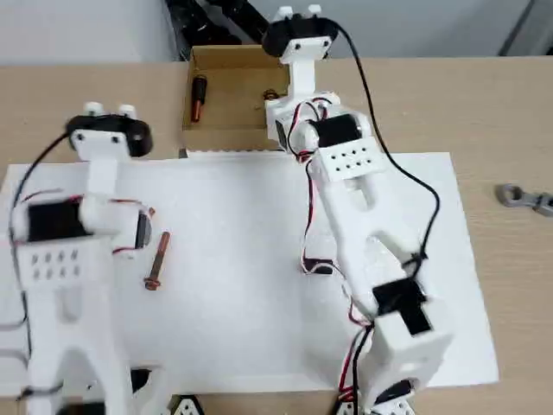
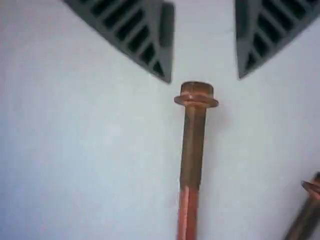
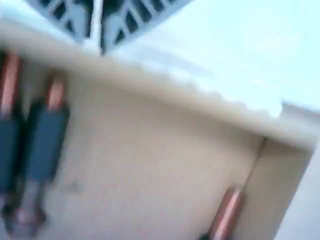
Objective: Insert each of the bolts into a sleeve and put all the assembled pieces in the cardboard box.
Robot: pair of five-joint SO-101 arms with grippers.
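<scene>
On the near part of the counter [image 1: 484, 104] lies a white sheet [image 1: 251, 285], and two loose bolts rest on it under the left arm. The left wrist view shows one bolt [image 2: 194, 150] lying flat with its flanged head just beyond the tips of the left gripper [image 2: 204, 77]. The fingers [image 2: 140, 35] are spread wide, one to each side of the head, and touch nothing. The second bolt [image 2: 311, 210] shows only at the edge of that view, near the first and apart from it. In the high view one bolt lies just beside the left arm's wrist. Farther off, past the far edge of the sheet, stands the cardboard box [image 1: 226, 54]. The right arm stretches over its near wall. Seen from the right wrist, the box holds three pieces: two sleeved bolts [image 3: 45, 135] side by side, dark sleeves over copper shanks, and a third copper piece [image 3: 225, 212] by the opposite wall, too blurred to tell more. The right gripper [image 3: 98, 42] hangs over the box's wall, its fingers [image 3: 135, 17] pressed close together with nothing seen between them. Off to the right on the bare counter lies a small metal tool [image 1: 518, 197].
</scene>
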